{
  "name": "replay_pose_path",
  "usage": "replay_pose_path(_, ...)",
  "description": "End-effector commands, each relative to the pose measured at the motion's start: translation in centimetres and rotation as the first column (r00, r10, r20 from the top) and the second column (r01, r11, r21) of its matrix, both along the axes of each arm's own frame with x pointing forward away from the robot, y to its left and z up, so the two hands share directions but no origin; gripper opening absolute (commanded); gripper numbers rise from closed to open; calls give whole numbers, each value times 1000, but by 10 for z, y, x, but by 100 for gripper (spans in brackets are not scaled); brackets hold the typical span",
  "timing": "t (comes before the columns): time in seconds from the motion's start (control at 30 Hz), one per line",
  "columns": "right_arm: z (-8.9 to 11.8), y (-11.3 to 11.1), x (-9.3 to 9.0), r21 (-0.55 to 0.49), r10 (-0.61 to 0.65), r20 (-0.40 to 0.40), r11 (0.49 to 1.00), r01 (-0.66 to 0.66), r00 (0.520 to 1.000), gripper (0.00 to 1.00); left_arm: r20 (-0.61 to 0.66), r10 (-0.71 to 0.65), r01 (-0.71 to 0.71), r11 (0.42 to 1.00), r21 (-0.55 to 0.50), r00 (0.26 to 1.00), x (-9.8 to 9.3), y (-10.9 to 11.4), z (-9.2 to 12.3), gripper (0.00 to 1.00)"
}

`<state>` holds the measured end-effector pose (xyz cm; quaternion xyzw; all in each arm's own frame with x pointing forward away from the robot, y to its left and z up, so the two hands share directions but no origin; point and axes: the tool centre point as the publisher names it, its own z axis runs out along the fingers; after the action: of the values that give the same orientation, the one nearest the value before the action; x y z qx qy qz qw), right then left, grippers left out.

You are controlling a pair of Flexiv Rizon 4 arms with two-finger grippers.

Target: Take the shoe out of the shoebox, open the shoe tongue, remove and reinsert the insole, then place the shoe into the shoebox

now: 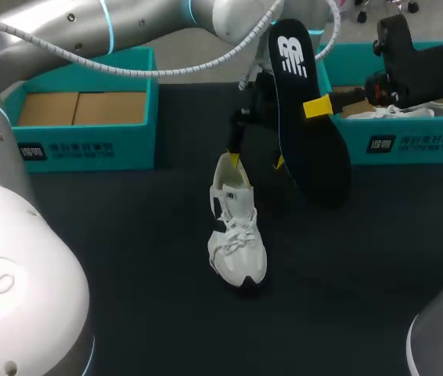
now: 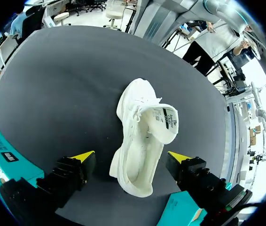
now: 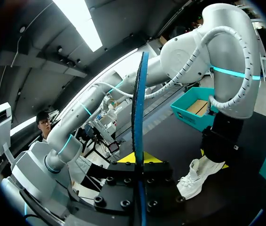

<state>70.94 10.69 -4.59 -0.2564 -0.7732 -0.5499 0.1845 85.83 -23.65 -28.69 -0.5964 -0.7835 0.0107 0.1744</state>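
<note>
The white shoe (image 1: 237, 235) stands upright mid-table, toe toward the front edge. In the left wrist view the shoe (image 2: 140, 136) has its tongue (image 2: 167, 121) folded forward and its inside laid bare. My left gripper (image 1: 256, 162) hangs open just above the heel, and its yellow fingertips (image 2: 82, 156) stand wide on either side without touching. My right gripper (image 1: 319, 107) is shut on the black insole (image 1: 307, 117), held on end above the table to the right of the shoe. From the right wrist the insole (image 3: 137, 117) shows edge-on between that gripper's (image 3: 141, 157) fingers, with the shoe (image 3: 196, 176) beyond.
A teal shoebox (image 1: 88, 153) with a cardboard floor sits at the back left. A second teal box (image 1: 409, 145) holding the other white shoe sits at the back right, under my right arm. Bare dark tabletop (image 1: 127, 258) lies around the shoe.
</note>
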Motion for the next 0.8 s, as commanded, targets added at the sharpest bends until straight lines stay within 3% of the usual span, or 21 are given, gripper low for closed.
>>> replay_pose_path(0.03,-1,1,1,-1,1,0,1000,-1,1000,0,76,63,-46,977,-207,995,0,21,19,100)
replay_pose_path(0.3,-1,1,1,-1,1,0,1000,-1,1000,0,164,55,34,871,-490,985,-8,52,71,100)
replay_pose_path(0.8,-1,1,1,-1,1,0,1000,-1,1000,0,164,55,34,871,-490,985,-8,52,71,100)
